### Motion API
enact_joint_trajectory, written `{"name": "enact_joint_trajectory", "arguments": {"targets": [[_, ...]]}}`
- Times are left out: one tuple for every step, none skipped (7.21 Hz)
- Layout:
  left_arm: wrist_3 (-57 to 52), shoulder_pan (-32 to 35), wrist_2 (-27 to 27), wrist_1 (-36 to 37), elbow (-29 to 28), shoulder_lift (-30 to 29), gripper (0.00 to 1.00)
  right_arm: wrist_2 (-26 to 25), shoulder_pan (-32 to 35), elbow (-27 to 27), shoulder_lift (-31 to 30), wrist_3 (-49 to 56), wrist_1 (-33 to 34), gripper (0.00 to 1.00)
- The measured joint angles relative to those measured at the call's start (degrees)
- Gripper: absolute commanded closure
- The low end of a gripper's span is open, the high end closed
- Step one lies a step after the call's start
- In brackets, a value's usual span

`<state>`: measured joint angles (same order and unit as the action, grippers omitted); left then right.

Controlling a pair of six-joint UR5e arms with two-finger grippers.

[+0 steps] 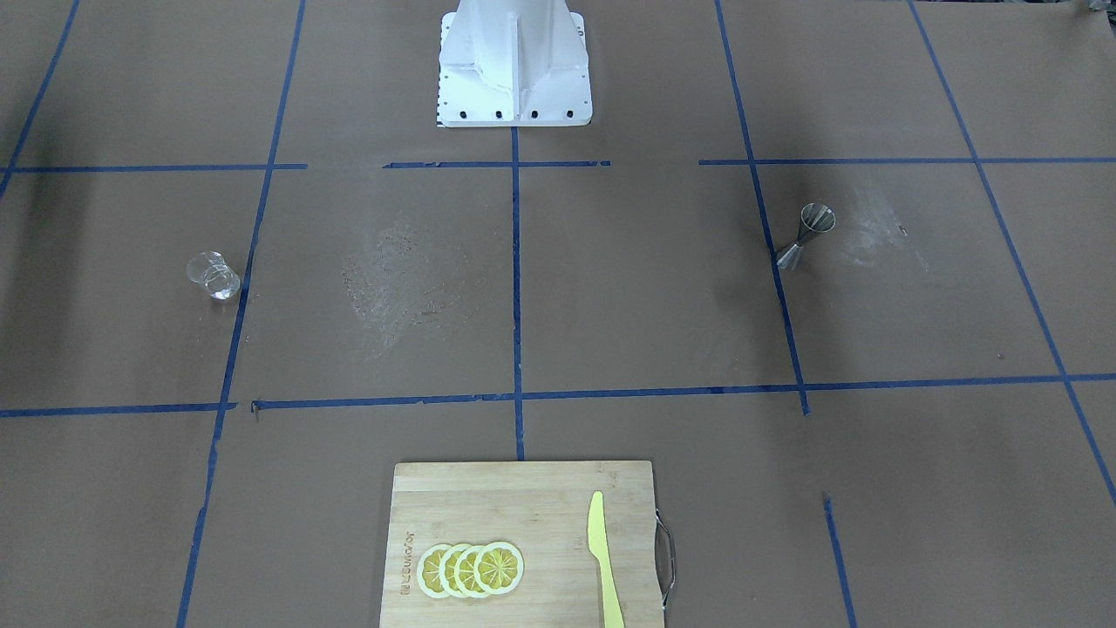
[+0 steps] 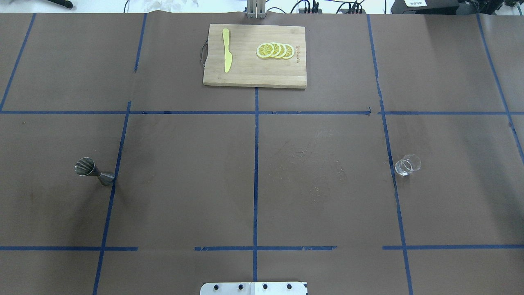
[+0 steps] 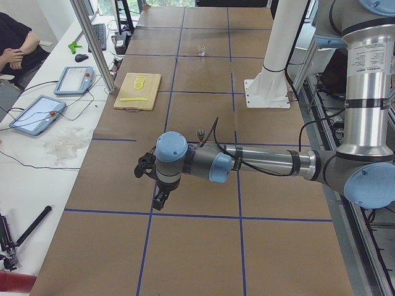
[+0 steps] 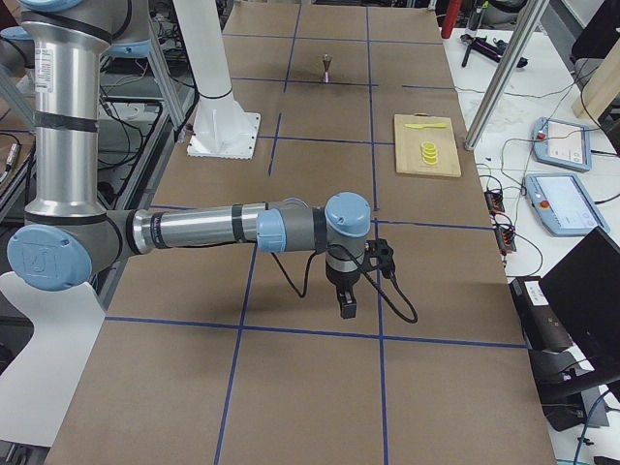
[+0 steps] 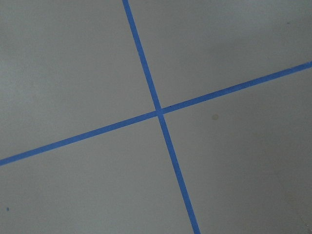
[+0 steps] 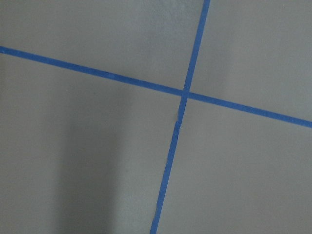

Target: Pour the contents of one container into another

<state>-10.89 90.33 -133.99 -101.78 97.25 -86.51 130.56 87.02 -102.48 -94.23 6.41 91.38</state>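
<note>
The small clear glass cup (image 1: 213,276) (image 2: 407,164) stands upright on the brown table on the robot's right side, far off in the exterior left view (image 3: 202,50). On the robot's left side stands the steel hourglass jigger (image 1: 806,235) (image 2: 94,172) (image 4: 328,66), upright beside a blue tape line. My left gripper (image 3: 162,200) hangs over the table end, well short of the jigger; I cannot tell whether it is open or shut. My right gripper (image 4: 347,308) hangs over the opposite end, far from the cup, state also unclear. Both wrist views show only tape crosses.
A wooden cutting board (image 2: 245,73) with lemon slices (image 2: 275,50) and a yellow knife (image 2: 226,55) lies at the table's far edge. The white robot base (image 1: 514,70) stands at the near middle. A seated person (image 3: 15,49) and tablets are beside the table.
</note>
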Motion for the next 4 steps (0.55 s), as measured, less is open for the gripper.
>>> {"name": "enact_joint_trajectory", "arguments": {"targets": [[0.28,-0.03,-0.04,-2.52,-0.63,-0.30,0.00,0.04,0.00,0.59,0.98,-0.02,-1.25,0.00],[0.33,-0.03,-0.04,-6.02,-0.99,-0.39,0.00,0.09,-0.01,1.28,1.52,0.02,-2.31,0.00],[0.35,-0.01,-0.04,-10.69,-1.12,-0.32,0.00,0.14,0.01,1.53,1.79,0.18,-3.47,0.00],[0.37,-0.01,-0.02,-15.57,-1.42,-0.73,0.00,0.37,0.04,1.57,1.84,0.22,-4.91,0.00]]}}
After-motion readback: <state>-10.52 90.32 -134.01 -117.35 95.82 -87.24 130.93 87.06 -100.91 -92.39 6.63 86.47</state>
